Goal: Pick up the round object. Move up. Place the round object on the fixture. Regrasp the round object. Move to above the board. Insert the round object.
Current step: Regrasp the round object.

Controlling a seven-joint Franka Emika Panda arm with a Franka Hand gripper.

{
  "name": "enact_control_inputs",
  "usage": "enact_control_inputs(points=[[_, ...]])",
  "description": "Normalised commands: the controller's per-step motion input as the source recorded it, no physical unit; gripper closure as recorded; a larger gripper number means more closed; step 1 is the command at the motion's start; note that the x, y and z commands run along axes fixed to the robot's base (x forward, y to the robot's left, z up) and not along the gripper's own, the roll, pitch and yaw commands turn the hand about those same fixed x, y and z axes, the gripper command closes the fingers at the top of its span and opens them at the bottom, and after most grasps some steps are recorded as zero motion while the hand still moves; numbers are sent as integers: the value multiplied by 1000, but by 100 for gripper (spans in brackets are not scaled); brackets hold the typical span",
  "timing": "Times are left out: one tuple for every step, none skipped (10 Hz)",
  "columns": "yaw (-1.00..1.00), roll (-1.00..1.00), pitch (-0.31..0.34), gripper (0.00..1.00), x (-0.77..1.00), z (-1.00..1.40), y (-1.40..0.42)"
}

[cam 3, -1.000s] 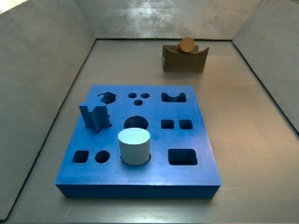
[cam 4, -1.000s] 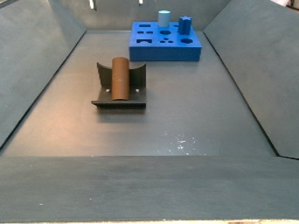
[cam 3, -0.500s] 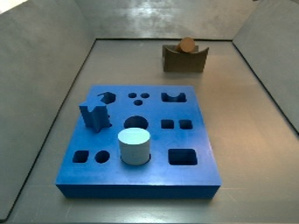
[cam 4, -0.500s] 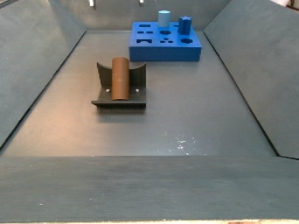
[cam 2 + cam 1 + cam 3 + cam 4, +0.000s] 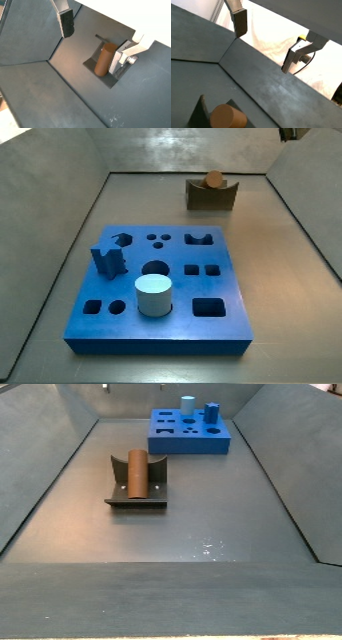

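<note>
1. We see the gripper [image 5: 93, 42] only in the wrist views: its fingers [image 5: 67, 22] stand wide apart with nothing between them, high above the floor. In a side view only a dark bit at the top corner [image 5: 287, 133] may belong to the arm; we cannot tell.
2. The peg [image 5: 135, 471] lies on its side in the notch of the fixture [image 5: 138, 492], well apart from the board [image 5: 190, 439].
3. In both side views we see the board; a pale cylinder [image 5: 154, 294] and a dark blue piece [image 5: 106, 261] stand on it.
4. The peg is a brown-orange cylinder with a lighter round end [image 5: 228, 117].
</note>
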Motion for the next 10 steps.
enact_control_inputs(points=[[175, 596, 233, 0, 105, -19, -45], [186, 499, 213, 0, 99, -20, -42], [209, 356, 160, 0, 86, -14, -40], [227, 440, 51, 0, 37, -1000, 71], [222, 416, 7, 0, 40, -1000, 70], [196, 363, -31, 0, 47, -1000, 61], [160, 269, -70, 0, 60, -1000, 53], [144, 229, -90, 0, 68, -1000, 51], [104, 163, -117, 0, 81, -1000, 46], [71, 128, -146, 0, 92, -1000, 43]])
